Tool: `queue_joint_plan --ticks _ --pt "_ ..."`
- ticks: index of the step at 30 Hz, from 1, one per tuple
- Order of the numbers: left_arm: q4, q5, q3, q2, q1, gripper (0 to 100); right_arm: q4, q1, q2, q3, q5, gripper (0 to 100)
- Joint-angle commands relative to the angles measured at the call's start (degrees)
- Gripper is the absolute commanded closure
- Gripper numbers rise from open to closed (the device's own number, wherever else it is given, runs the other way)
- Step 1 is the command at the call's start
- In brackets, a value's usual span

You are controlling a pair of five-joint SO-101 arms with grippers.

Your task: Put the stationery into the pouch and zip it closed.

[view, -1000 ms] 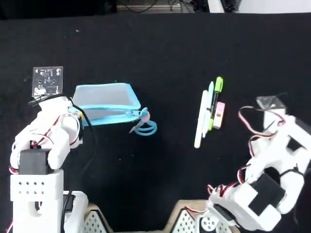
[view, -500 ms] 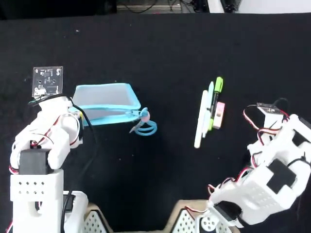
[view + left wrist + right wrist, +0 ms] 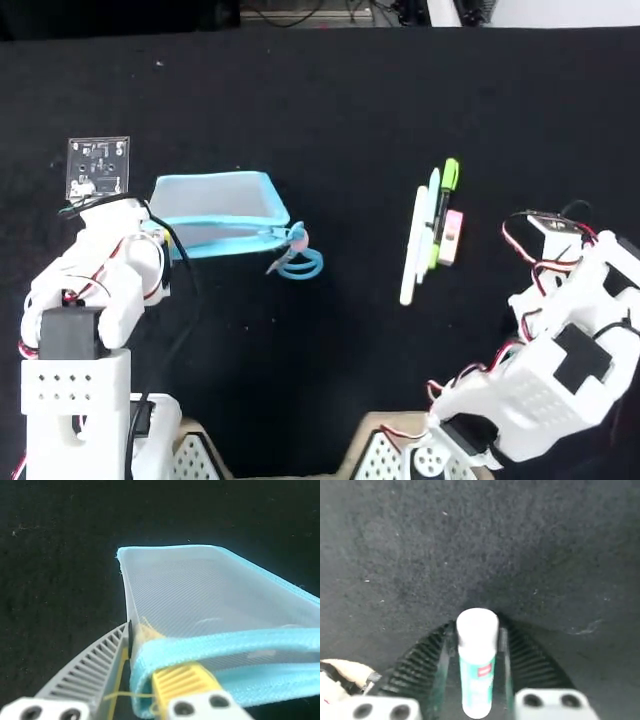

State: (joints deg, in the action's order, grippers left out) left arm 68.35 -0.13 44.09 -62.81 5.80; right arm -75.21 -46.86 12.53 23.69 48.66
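The light-blue mesh pouch (image 3: 215, 208) lies at the left with its mouth open. My left gripper (image 3: 152, 232) is shut on the pouch's near corner; in the left wrist view the yellow finger (image 3: 181, 682) and the grey finger (image 3: 102, 652) pinch the blue zipper edge of the pouch (image 3: 200, 600). Several pens (image 3: 425, 228) and a pink eraser (image 3: 450, 237) lie side by side to the right of centre. My right gripper (image 3: 548, 224) sits right of them, low over the table, closing on a white tube with a green label (image 3: 477, 652) that stands between its black fingers (image 3: 427, 652).
A blue zipper loop (image 3: 300, 263) trails from the pouch's right end. A small circuit board is mounted on the left arm. The black table top (image 3: 350, 110) stretches wide between pouch and pens.
The right arm has swung and is still moving, its gripper shifting slightly nearer and lower beside the pens. The left arm and the pouch have stayed put.
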Motion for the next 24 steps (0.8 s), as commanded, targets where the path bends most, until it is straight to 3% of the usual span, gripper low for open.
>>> queue_joint_plan --ticks 1,13,17,21,24 --pt "-0.4 0.5 -1.1 -1.5 -0.4 97 -4.0 -1.5 -4.9 -6.7 -2.3 96.1" --pt "-0.4 0.5 -1.1 -1.5 -0.4 97 -24.5 6.2 -22.5 -22.6 -14.9 98.8" --pt "-0.4 0.5 -1.1 -1.5 -0.5 97 -25.1 11.2 -30.5 -22.6 -21.2 98.8" --pt "-0.4 0.5 -1.1 -1.5 -0.5 97 -24.7 19.0 -39.1 -23.0 -28.2 98.8" --pt "0.4 0.5 -1.2 -1.5 -0.5 97 -23.4 28.7 -45.9 -23.1 -35.4 98.8"
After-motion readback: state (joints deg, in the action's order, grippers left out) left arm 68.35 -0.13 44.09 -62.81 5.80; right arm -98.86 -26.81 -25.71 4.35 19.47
